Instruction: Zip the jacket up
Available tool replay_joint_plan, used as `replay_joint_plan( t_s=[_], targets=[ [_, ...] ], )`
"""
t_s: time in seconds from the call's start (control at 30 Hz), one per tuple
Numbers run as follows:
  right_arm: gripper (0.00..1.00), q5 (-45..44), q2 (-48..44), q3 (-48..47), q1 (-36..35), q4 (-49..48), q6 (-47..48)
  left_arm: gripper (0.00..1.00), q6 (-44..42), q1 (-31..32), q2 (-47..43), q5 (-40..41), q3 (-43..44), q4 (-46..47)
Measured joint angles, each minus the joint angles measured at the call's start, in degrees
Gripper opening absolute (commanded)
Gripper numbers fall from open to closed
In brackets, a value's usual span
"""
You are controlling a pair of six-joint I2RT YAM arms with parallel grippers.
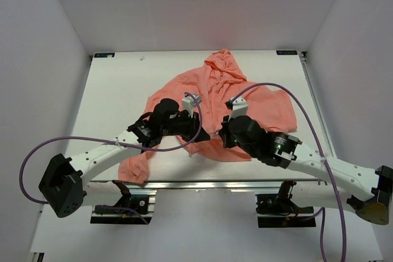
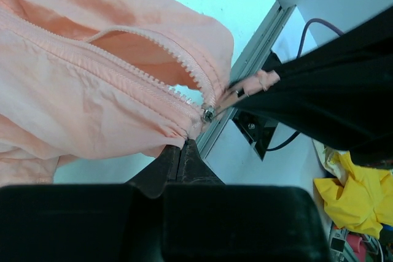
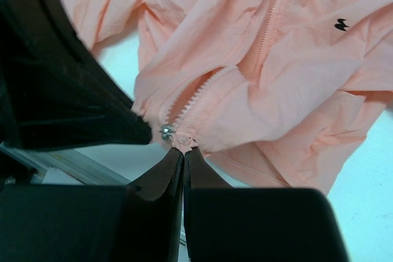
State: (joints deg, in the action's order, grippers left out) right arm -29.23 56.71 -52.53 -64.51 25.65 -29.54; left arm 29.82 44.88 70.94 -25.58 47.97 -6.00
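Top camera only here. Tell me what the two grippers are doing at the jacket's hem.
Observer: The left gripper is shut on the hem of the jacket, just beside the zipper slider.
Operator: Now the right one.
Observer: The right gripper is shut on the hem too, on the slider's other side.
Operator: Report how far it is zipped.
Observer: Hardly at all. The slider sits at the bottom and the teeth gape apart above it.
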Motion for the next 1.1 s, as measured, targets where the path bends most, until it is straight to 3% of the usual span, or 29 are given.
replay_joint_plan(
  t_s=[0.3, 0.57, 1.1],
  targets=[
    [0.0, 1.38, 10.12, -5.44, 5.55, 4.57, -0.42, 0.0, -1.57, -0.02, 0.0, -0.98, 0.55, -3.91],
    [0.0, 3.96, 12.7, -8.87, 9.9, 4.7, 0.13, 0.0, -1.79, -0.04, 0.04, -1.9, 0.52, -6.64],
    [0.0, 4.96, 18.58, -11.08, 23.82, 0.02, 7.96, 0.0, -2.62, -0.04, -0.76, -3.56, -3.39, -21.92]
  ],
)
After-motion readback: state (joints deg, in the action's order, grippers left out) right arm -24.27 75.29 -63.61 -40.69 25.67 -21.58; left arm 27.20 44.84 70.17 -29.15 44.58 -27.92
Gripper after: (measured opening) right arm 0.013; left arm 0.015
